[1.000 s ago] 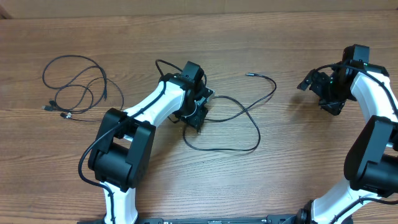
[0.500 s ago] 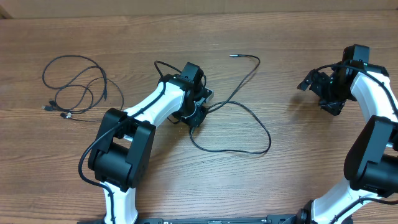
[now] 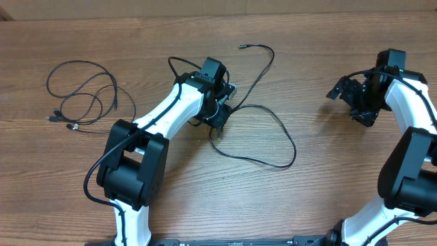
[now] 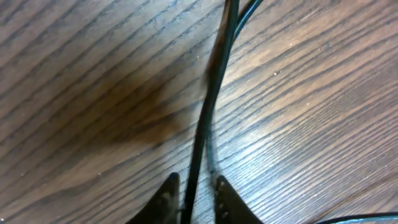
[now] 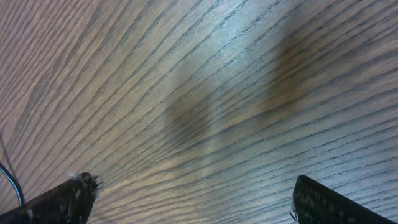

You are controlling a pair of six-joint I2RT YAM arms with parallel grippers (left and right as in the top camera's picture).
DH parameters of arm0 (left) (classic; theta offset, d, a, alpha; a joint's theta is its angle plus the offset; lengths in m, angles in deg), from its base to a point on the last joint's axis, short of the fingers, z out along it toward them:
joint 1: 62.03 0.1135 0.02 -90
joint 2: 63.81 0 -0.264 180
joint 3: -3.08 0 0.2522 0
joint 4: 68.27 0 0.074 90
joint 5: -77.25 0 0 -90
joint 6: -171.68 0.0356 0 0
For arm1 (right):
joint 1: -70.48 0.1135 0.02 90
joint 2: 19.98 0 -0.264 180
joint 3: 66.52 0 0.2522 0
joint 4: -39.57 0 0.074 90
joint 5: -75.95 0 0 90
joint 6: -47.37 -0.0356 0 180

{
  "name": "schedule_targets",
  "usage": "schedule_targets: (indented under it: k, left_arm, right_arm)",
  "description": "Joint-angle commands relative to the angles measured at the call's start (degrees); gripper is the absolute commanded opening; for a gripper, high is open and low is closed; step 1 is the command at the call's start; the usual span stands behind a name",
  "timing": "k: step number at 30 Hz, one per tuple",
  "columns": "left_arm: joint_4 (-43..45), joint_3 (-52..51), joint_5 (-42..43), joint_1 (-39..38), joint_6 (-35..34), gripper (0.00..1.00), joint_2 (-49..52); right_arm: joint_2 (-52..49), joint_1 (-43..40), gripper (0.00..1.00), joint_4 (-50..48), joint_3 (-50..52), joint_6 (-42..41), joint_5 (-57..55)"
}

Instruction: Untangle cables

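One black cable (image 3: 290, 140) lies in a wide loop at the table's centre, and its silver-tipped plug (image 3: 241, 46) points left. My left gripper (image 3: 217, 117) sits low over this cable's left part. In the left wrist view the cable (image 4: 214, 81) runs straight up between the fingertips of the left gripper (image 4: 196, 179), which stand a narrow gap apart; the cable lies against the left finger with a slit of table on the right. More cables (image 3: 82, 96) lie coiled at the far left. My right gripper (image 3: 347, 108) (image 5: 194, 186) hangs wide open over bare wood.
The wooden table (image 3: 328, 184) carries only the cables and both arms. A thick black wire (image 3: 179, 68) arcs off the left arm near its wrist. The right arm's base (image 3: 410, 178) stands at the near edge.
The left gripper has shifted a little toward the far edge. The centre cable went with it: its plug end swung up and left, and the loop moved.
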Motion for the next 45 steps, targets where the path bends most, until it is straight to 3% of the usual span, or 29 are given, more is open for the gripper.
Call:
schedule_targets:
  k: [1,5,10,15,19,24,26,27,29,32,37,45]
  left_arm:
    - [1.4,0.85,-0.15,-0.46,-0.35,0.23,-0.04]
    - [4.48,0.85,0.48,-0.57,-1.03,0.22,-0.02]
    - [7.39,0.83,0.52,-2.21,-1.01,0.31,-0.02]
    - [9.03,0.83,-0.92,-4.72,-1.01,0.33,-0.02]
    - [9.57,0.74,-4.02,-5.66,-1.01,0.47,-0.02]
    - [10.56,0.5,-8.0,-5.79,-1.01,0.56,-0.02]
    - [10.93,0.46,-9.97,-5.7,-1.01,0.52,-0.02]
    - [11.1,0.46,-10.43,-5.62,-0.98,0.39,-0.02]
    - [11.15,0.46,-10.47,-5.57,-0.98,0.32,-0.02]
    - [11.19,0.13,-10.54,-5.57,-0.94,0.32,-0.02]
    - [12.2,-1.9,-13.33,-5.55,-0.79,0.44,-0.02]
    - [16.9,-6.82,-13.7,-5.53,-0.79,0.42,-0.02]
  right_arm:
    - [1.33,-0.07,1.0,-0.2,-1.03,0.46,-0.44]
    - [1.33,-0.07,1.0,-0.2,-1.03,0.48,-0.44]
    - [1.33,-0.07,1.0,-0.2,-1.03,0.46,-0.44]
    - [1.33,-0.07,1.0,-0.2,-1.03,0.46,-0.44]
    - [1.33,-0.07,1.0,-0.22,-1.03,0.46,-0.46]
    - [1.33,-0.07,1.0,-0.22,-1.03,0.48,-0.44]
    - [1.33,-0.07,1.0,-0.2,-1.03,0.46,-0.44]
    - [1.33,-0.07,1.0,-0.22,-1.03,0.48,-0.44]
    - [1.33,-0.07,1.0,-0.2,-1.03,0.46,-0.44]
    - [1.33,-0.07,1.0,-0.2,-1.03,0.48,-0.44]
    - [1.33,-0.07,1.0,-0.2,-1.03,0.48,-0.44]
    - [1.33,-0.07,1.0,-0.2,-1.03,0.48,-0.44]
